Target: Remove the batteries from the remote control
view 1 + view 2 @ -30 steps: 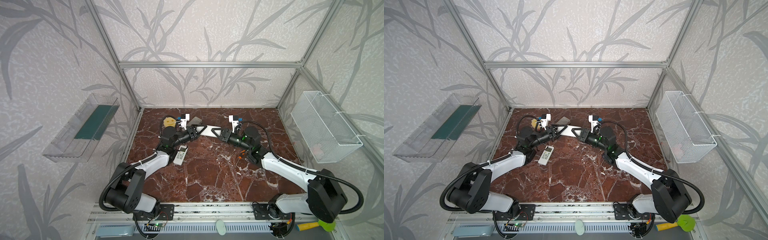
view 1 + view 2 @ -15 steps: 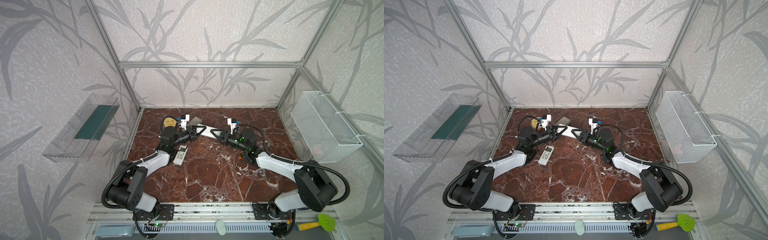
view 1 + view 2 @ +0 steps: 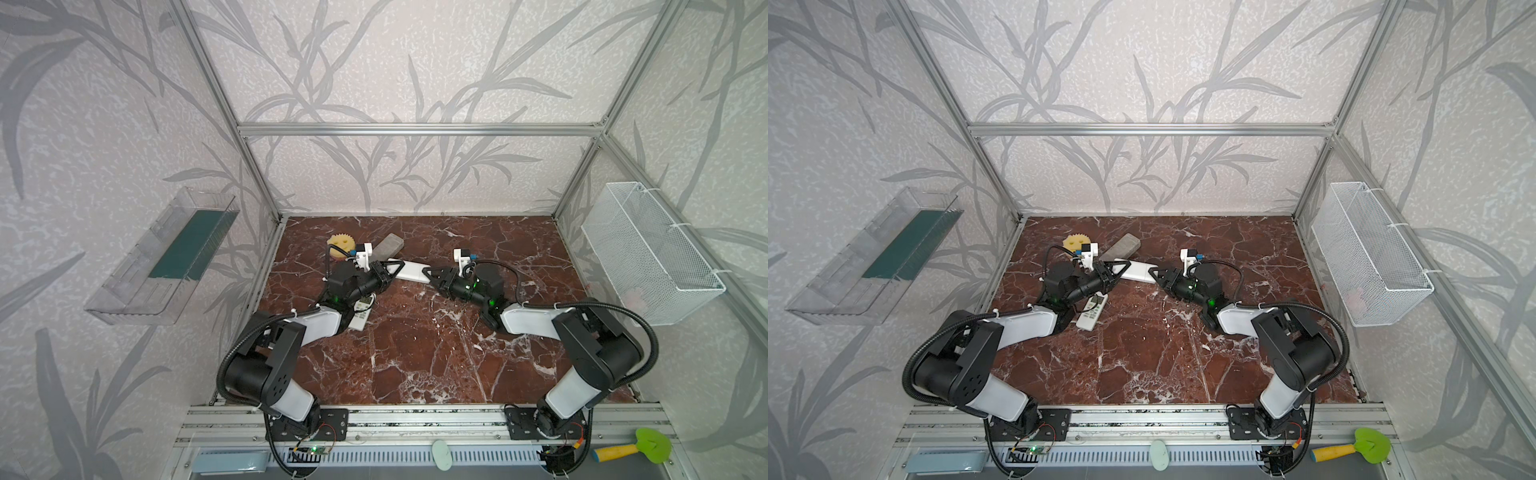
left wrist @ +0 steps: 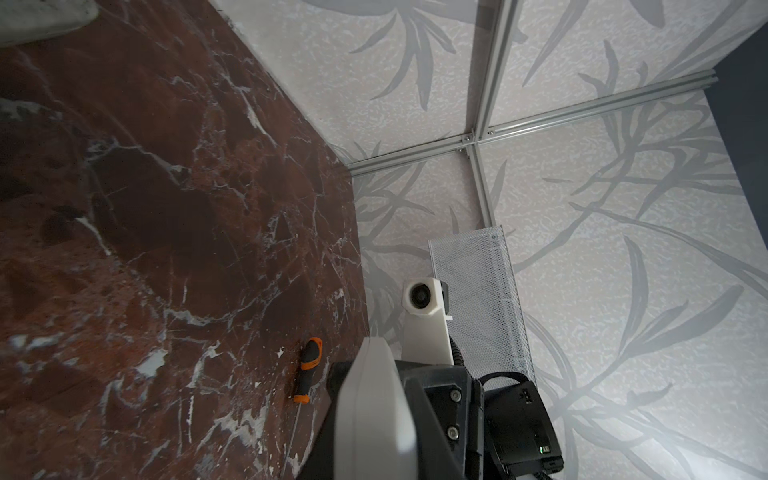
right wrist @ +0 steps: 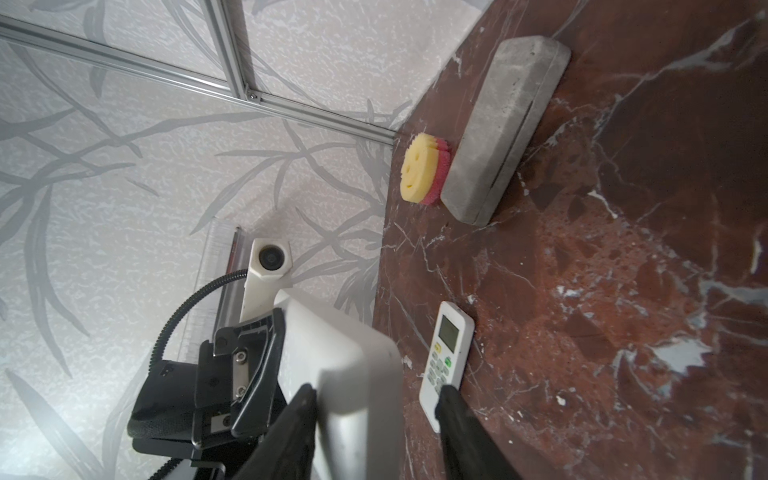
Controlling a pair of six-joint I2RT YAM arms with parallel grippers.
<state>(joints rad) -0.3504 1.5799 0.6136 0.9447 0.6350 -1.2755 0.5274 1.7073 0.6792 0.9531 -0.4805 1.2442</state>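
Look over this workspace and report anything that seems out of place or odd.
A green-and-yellow toy spatula lies off the brown marble tabletop, past its front right corner. A long white plastic remote control is raised above the table, bridging the left pincer and the right pincer.

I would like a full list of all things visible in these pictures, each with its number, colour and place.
large remote: 1, white, between both grippers
small remote: 1, white, table, beside the left arm
block: 1, grey, back of the table, a little left of centre
sponge: 1, yellow over pink, beside the block
screwdriver: 1, orange and black, table, by the right arm
basket: 1, white wire, right wall
tray: 1, clear with dark green insert, left wall
toy spatula: 1, green with yellow handle, front rail
batteries: none visible
table: 1, red-brown marble, enclosure floor
left gripper: 1, black, shut on the large remote
right gripper: 1, black, open around its other end
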